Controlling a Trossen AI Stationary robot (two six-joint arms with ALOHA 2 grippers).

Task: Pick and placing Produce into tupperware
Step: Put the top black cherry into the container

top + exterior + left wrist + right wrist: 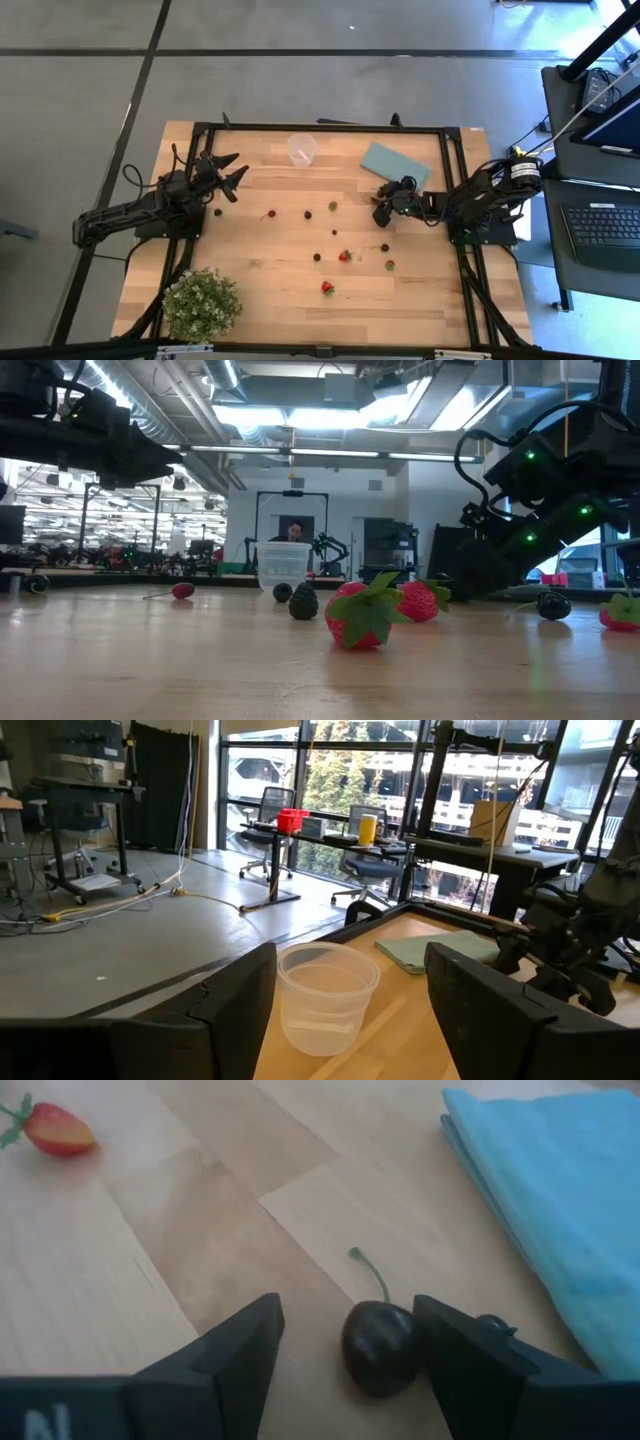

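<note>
One dark cherry sits between my right hand's spread fingers, so I'd close gently, low on the table, while my left hand waits spread.

Four cameras on one table.
Overhead looking straight down on the whole top; low one at table height, close behind a strawberry, facing the cup and the room; left wrist close on that same cup, windows beyond; right wrist tight over a cherry beside the teal cloth, also seen overhead.
</note>
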